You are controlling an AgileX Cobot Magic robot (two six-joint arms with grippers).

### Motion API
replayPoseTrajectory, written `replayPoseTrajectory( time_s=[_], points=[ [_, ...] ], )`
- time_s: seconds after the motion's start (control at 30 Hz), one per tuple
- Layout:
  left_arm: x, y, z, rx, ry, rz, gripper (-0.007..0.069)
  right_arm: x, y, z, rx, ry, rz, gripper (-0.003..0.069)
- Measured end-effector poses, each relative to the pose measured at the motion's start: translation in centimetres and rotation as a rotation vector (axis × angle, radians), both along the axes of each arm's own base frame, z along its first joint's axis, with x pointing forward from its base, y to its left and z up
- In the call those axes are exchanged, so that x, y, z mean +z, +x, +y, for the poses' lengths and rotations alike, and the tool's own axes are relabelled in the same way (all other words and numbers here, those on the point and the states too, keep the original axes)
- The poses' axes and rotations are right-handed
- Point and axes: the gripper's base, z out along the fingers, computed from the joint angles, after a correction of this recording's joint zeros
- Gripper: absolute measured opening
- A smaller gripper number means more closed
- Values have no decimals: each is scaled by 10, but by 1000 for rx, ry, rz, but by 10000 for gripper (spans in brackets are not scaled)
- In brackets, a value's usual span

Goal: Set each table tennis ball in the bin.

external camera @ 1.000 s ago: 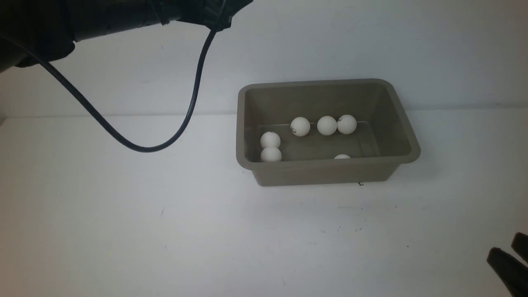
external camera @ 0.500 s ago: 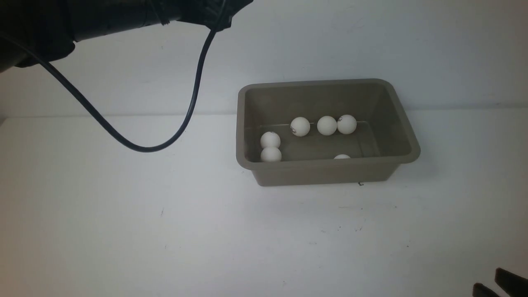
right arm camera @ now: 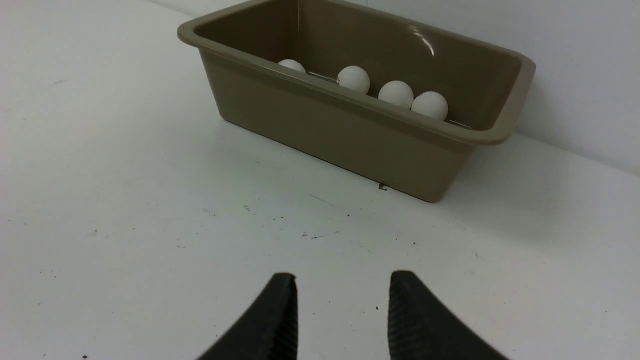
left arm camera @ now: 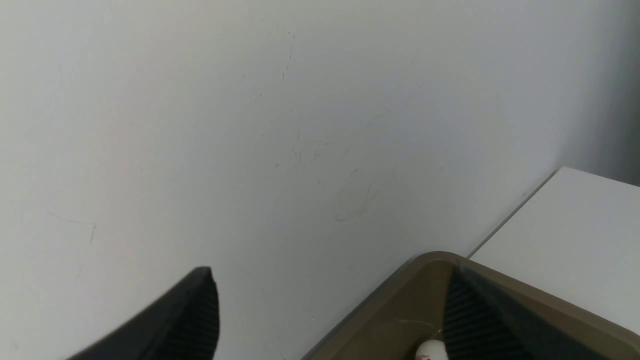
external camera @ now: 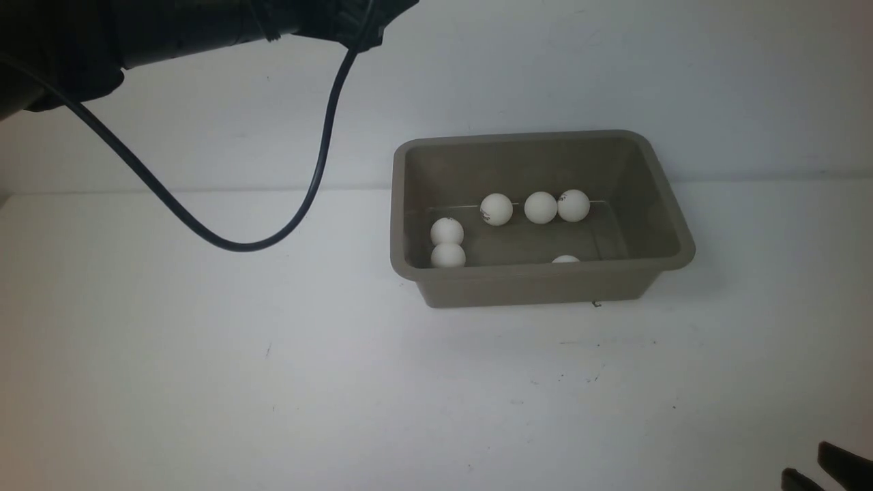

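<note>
1. The bin (external camera: 532, 273) sits at the counter's (external camera: 204, 382) far edge, right of the middle, its back against the wall (external camera: 545, 68).
2. I count 6 balls, all inside the bin. 3 are in a row along the far wall: ball (external camera: 496, 209), ball (external camera: 541, 207) and ball (external camera: 573, 205), the last 2 touching.
3. 2 more touch each other by the bin's left wall: ball (external camera: 447, 231) and ball (external camera: 448, 255).
4. The 6th ball (external camera: 565, 259) is half hidden behind the near rim.
5. My left hand (left arm camera: 330, 280) is high up by the wall, fingers spread wide and holding nothing. In its wrist view 1 finger (left arm camera: 475, 320) overlaps a corner of the bin.
6. My right hand (right arm camera: 342, 285) is over the counter's near right corner, well apart from the bin. Its fingers stand apart with a narrow gap and only bare counter between them.
7. A dark cable (external camera: 239, 245) loops down from the left arm (external camera: 170, 27).
</note>
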Motion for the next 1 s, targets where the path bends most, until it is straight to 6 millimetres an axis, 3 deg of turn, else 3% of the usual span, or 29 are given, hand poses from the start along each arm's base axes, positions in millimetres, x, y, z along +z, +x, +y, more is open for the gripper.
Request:
replayPoseTrajectory(
  time_s=[0.4,1.0],
  points=[
    [4,-13,-13,-198,-87,21,545,0,0,0,2,-3,-2,243],
    [9,-12,-9,-216,-136,-8,545,0,0,0,3,-3,-1,243]
  ],
)
